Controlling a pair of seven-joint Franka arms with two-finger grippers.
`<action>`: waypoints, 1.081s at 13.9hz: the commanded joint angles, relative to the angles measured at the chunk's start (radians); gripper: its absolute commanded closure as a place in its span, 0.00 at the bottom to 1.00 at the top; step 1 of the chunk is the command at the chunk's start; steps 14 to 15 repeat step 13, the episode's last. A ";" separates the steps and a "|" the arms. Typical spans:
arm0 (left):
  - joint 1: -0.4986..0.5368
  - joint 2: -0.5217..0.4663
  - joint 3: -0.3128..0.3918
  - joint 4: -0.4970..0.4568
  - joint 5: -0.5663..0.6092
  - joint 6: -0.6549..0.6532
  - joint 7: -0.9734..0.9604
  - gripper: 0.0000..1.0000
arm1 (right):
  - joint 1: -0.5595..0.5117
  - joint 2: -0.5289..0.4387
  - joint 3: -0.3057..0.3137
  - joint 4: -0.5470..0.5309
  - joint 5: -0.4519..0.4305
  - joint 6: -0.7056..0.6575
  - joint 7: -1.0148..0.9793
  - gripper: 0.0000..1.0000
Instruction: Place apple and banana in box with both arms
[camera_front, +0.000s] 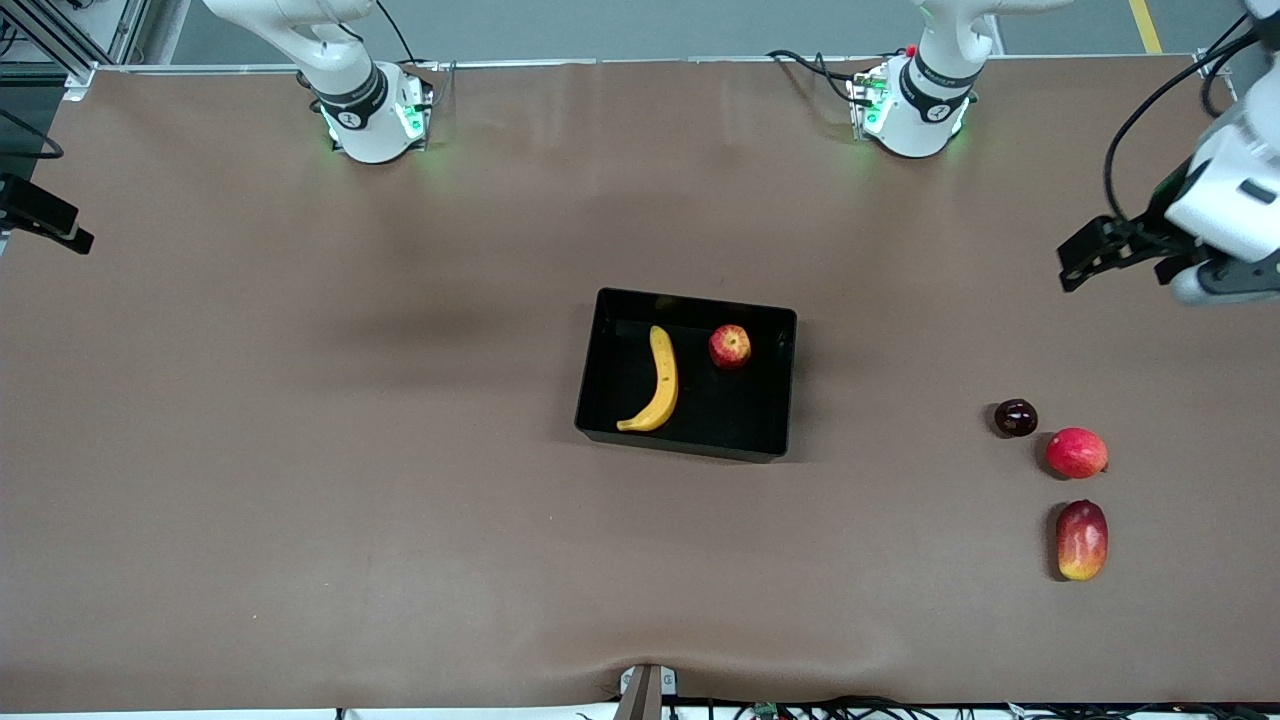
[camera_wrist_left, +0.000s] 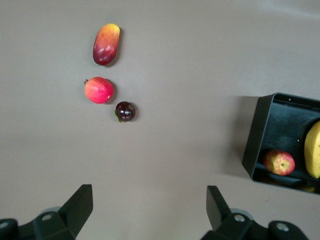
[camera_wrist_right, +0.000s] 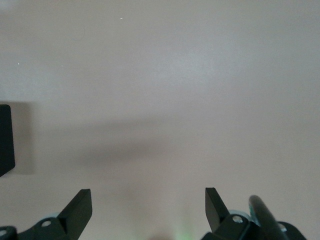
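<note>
apple (camera_front: 730, 346) and banana (camera_front: 657, 380) both lie inside the box (camera_front: 605, 360), a black tray near the middle of the table (camera_front: 300, 450). the two fruits are apart, the apple close to the wall farthest from the front camera, toward the left arm's end, the banana lying lengthwise toward the right arm's end with its curved tip near the wall closest to the camera. in the left wrist view the apple (camera_wrist_left: 279, 162) and banana (camera_wrist_left: 313, 150) show in a corner of the box (camera_wrist_left: 257, 140).

well apart from the box, toward the left arm's end of the table, sit three other fruits: a dark plum (camera_front: 1015, 417), just beside it a smooth red fruit (camera_front: 1076, 452), and nearer the camera a red-yellow mango (camera_front: 1082, 540).

the left gripper (camera_wrist_left: 150, 210) hangs above bare table, its fingers spread wide and holding nothing. the right gripper (camera_wrist_right: 148, 210) is likewise spread apart and empty, over bare table toward the right arm's end.
</note>
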 joint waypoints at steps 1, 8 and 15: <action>0.017 -0.064 0.005 -0.065 -0.024 0.014 0.035 0.00 | -0.022 0.002 0.013 0.006 0.008 -0.006 -0.008 0.00; 0.037 -0.069 0.001 -0.048 -0.024 0.004 0.064 0.00 | -0.025 0.002 0.014 0.006 0.008 -0.006 -0.008 0.00; 0.035 -0.064 -0.002 -0.039 -0.024 0.001 0.069 0.00 | -0.027 0.006 0.014 0.006 0.008 -0.006 -0.008 0.00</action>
